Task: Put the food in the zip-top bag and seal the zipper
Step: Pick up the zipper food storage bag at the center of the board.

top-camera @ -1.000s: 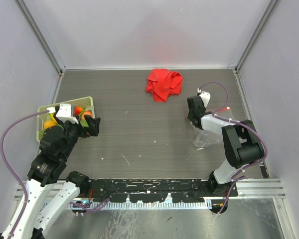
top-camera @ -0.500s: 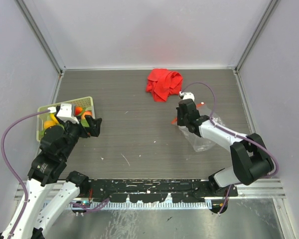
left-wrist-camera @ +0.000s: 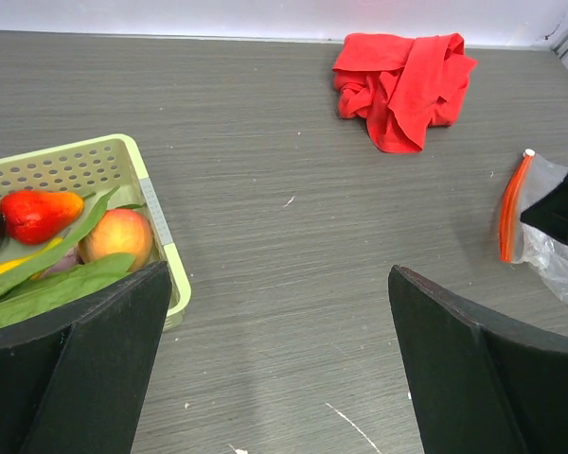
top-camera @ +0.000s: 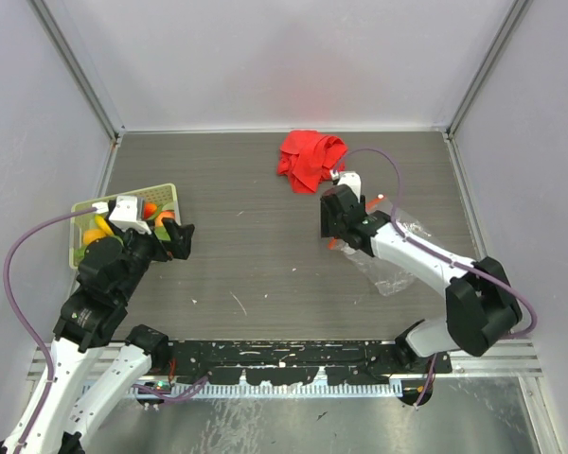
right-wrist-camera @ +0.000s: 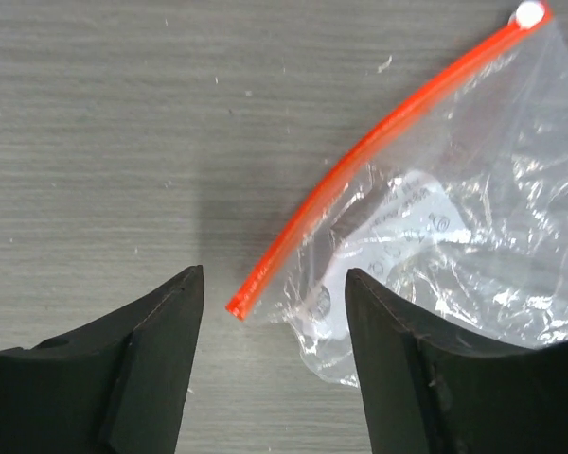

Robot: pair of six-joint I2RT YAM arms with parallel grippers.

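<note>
Thin clear plastic zip-top bag [right-wrist-camera: 454, 227], toward the bench's right edge, looks light and slippery; its stiffer zipper [right-wrist-camera: 360, 156] seems the best hold. The right gripper [right-wrist-camera: 273, 284] hovers over it, jaws apart.

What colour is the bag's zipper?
The zipper is red-orange; it shows best in the right wrist view.

- The top external camera looks steeply down from the near edge over the whole table [top-camera: 265, 274].
- The left wrist camera looks low toward the far right, sharing the red cloth [left-wrist-camera: 402, 76] and zip-top bag [left-wrist-camera: 554, 251] with it.
- The right wrist camera faces down, close over the zipper [right-wrist-camera: 360, 161].
</note>
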